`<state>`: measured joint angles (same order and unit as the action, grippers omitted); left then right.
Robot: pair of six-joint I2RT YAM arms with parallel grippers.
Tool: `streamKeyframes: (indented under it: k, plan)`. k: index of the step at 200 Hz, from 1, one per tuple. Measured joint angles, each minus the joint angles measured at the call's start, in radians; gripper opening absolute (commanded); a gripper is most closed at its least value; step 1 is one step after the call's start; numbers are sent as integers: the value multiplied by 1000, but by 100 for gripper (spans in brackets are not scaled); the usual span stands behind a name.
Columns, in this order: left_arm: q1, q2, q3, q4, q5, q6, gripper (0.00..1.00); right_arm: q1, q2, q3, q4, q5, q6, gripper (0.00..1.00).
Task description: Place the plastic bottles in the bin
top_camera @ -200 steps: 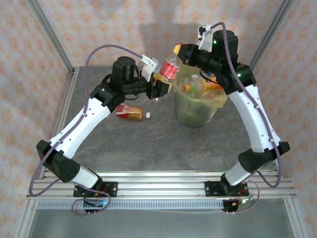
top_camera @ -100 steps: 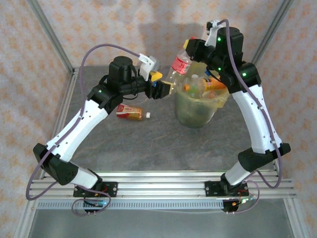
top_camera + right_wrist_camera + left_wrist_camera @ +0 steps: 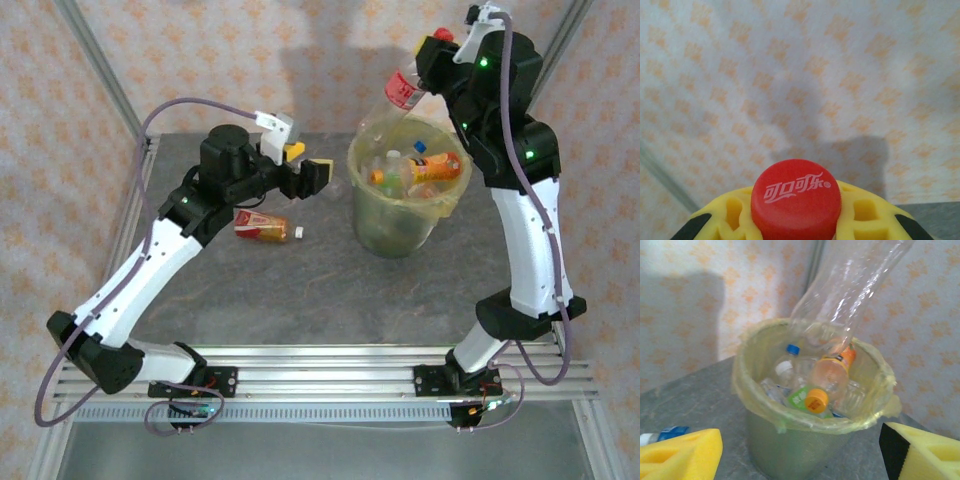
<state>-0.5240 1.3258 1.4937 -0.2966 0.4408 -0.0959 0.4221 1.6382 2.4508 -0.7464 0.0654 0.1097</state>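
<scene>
Since a second ago, the left gripper (image 3: 316,176) has opened and drawn back; its jaws stand apart, empty. The right gripper (image 3: 437,50) has risen, clenching a clear plastic bottle with a red label (image 3: 403,92) at its red cap. The bottle's base hangs tilted over the round yellow-green translucent bin (image 3: 395,232), which is just ahead of the left fingers. More plastic bottles (image 3: 412,170) lie inside. An orange-labelled bottle (image 3: 262,226) lies on the grey table (image 3: 330,290), below the left gripper.

- Setting: a robotics test cell of laboratory type, not a home.
- Evidence: grey table (image 3: 300,290) enclosed by aluminium posts (image 3: 98,80) and patterned backdrop panels (image 3: 200,50).
- Evidence: left arm (image 3: 150,255) and right arm (image 3: 530,230) bolted to slotted rails (image 3: 330,362); purple cables (image 3: 190,104) run exposed.
</scene>
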Motion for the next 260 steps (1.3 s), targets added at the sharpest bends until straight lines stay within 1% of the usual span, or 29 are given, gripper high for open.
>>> streamKeyframes:
  k: [21, 54, 72, 87, 132, 160, 192, 218, 260]
  plan:
    - [0, -24, -9, 2, -70, -22, 100, 0, 13, 9, 6, 93, -3, 0]
    - [0, -29, -8, -17, -178, -54, 100, 0, 72, 8, -3, 183, 11, 0]
    - [0, -21, 0, -54, -242, -68, 100, -6, 101, -7, -8, 194, 33, 0]
    - [0, -13, 4, -67, -275, -80, 100, -16, 127, -16, -16, 193, 61, 0]
    - [0, 10, 4, -97, -320, -106, 100, -96, 192, -31, -71, 132, 195, 0]
    - [0, 24, 4, -105, -328, -116, 100, -146, 188, -121, -82, 54, 286, 0]
    - [0, 50, 5, -110, -330, -118, 100, -168, 176, -238, -79, -31, 364, 0]
    - [0, 65, 8, -116, -329, -126, 100, -174, 159, -276, -65, -51, 393, 0]
    - [0, 69, 13, -116, -328, -141, 100, -184, 114, -319, -67, -48, 414, 0]
